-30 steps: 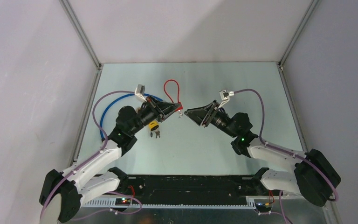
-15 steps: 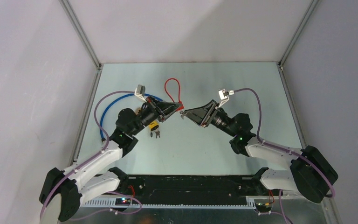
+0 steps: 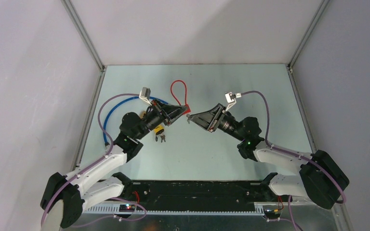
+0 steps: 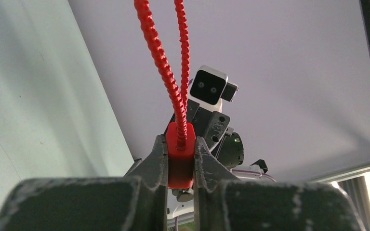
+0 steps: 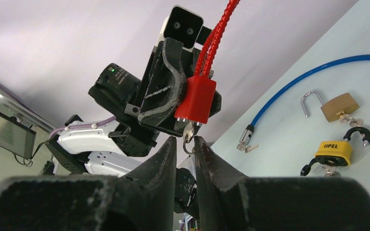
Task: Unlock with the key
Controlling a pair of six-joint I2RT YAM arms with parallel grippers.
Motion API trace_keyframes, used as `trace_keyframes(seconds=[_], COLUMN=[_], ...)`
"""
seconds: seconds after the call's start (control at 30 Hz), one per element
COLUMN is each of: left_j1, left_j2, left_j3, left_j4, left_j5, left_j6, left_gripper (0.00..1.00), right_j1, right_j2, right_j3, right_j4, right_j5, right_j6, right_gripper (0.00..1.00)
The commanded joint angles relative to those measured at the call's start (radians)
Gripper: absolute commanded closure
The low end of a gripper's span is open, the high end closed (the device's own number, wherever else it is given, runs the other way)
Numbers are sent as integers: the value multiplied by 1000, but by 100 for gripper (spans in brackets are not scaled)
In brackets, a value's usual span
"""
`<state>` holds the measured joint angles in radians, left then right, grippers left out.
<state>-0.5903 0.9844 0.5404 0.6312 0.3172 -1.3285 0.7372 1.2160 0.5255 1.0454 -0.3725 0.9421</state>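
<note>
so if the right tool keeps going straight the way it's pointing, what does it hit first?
Most likely the key hanging from the red cable lock's body, which the left tool holds. The right tool already has its fingertips on either side of the key; whether they touch it is unclear.

I see plain white walls [image 3: 192,29] at 12, 9 and 3 o'clock around my pale green table [image 3: 241,82], with metal strips [image 3: 84,33] in the corners.

Even, soft light; blurred foreground fingers [image 4: 207,192]
</note>
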Motion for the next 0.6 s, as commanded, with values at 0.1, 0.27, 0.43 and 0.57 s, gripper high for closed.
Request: trace_keyframes(seconds=[0.1,0.27,0.43,0.57], left_j1=[-9,-12,-17,-24], left_j2=[-5,-2,2,1], left_j3=[9,9,4,-8], left_j4=[83,85,90,91], left_j5=[-18,-20,-20,-26], left_j6=[-8,-8,-9,-5], left_gripper=[100,100,100,100], right_j1=[1,2,1,2], right_j2=[14,23,24,23], right_j3=[24,30,46,70], right_j4=[53,57,55,26], right_j5=[-28,-38,-35,-37], right_j6=[20,23,9,-27], right_gripper=[77,80,93,100])
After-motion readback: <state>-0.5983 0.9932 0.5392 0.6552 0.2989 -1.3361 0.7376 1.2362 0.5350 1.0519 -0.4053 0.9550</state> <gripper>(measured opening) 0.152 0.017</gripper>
